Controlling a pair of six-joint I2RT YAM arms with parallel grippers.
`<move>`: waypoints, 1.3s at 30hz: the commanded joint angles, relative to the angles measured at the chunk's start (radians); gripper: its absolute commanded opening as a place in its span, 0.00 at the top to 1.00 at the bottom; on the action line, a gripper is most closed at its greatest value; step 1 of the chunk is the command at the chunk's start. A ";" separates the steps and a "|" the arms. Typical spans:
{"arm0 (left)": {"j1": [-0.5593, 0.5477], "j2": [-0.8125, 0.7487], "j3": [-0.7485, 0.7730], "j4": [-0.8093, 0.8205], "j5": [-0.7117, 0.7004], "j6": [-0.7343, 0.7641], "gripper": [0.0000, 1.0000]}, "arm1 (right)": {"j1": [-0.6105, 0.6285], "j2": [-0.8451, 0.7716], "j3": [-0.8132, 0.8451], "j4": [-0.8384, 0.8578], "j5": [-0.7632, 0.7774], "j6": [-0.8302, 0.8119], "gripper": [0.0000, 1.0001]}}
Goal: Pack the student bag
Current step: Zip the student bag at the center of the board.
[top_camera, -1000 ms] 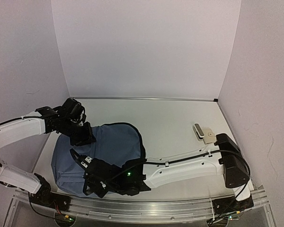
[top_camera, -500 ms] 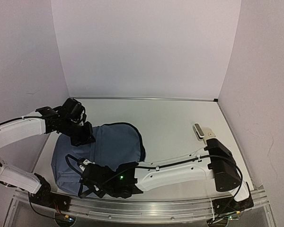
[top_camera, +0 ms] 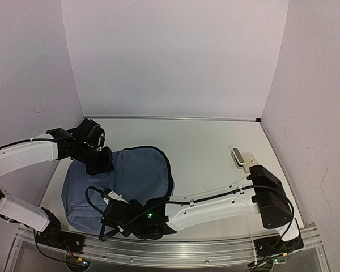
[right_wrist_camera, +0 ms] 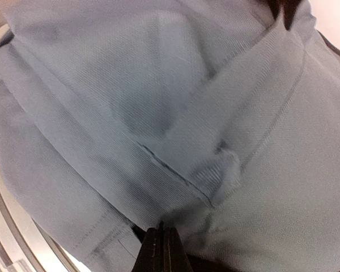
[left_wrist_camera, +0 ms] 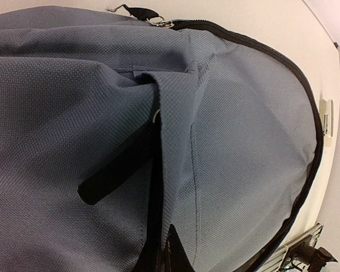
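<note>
The blue bag point(top_camera: 139, 173) lies flat on the near left part of the table point(top_camera: 209, 141). The left gripper point(left_wrist_camera: 169, 256) is at its far left side, jaws closed on a raised fold of cloth. The right gripper point(right_wrist_camera: 162, 249) is at its near edge, jaws also closed on cloth.

Soft, even light from above in the overhead view, faintly violet on the walls point(top_camera: 175, 56), with only weak shadows around the student bag point(top_camera: 139, 170) on the pale desk point(top_camera: 209, 141). Sharp focus and crisp weave in the left wrist view, near-white desk strip along the top, deep shadow inside 1 fold. Hazy blur and washed-out colour in the right wrist view, bright upper right corner.
</note>
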 commanded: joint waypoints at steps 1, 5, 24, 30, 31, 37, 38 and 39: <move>0.011 0.014 0.038 0.031 -0.102 0.053 1.00 | 0.001 -0.118 -0.070 -0.026 0.071 0.179 1.00; 0.016 0.011 0.055 0.031 -0.118 0.075 1.00 | -0.004 -0.154 -0.112 -0.029 0.062 0.266 1.00; 0.040 0.015 0.096 0.054 -0.113 0.188 1.00 | -0.152 -0.300 -0.296 -0.030 0.078 0.358 1.00; 0.040 0.016 0.116 0.034 -0.104 0.174 0.99 | -0.195 -0.324 -0.331 -0.028 0.093 0.375 1.00; 0.040 0.009 0.124 0.007 -0.108 0.156 0.92 | -0.197 -0.325 -0.333 -0.025 0.094 0.375 1.00; 0.049 -0.083 0.130 -0.223 -0.217 -0.030 0.07 | -0.200 -0.320 -0.334 -0.003 0.084 0.367 1.00; 0.059 -0.101 0.124 -0.263 -0.234 -0.057 0.03 | -0.201 -0.320 -0.339 0.004 0.081 0.366 1.00; 0.068 -0.119 0.115 -0.295 -0.244 -0.081 0.01 | -0.202 -0.320 -0.344 0.011 0.078 0.363 1.00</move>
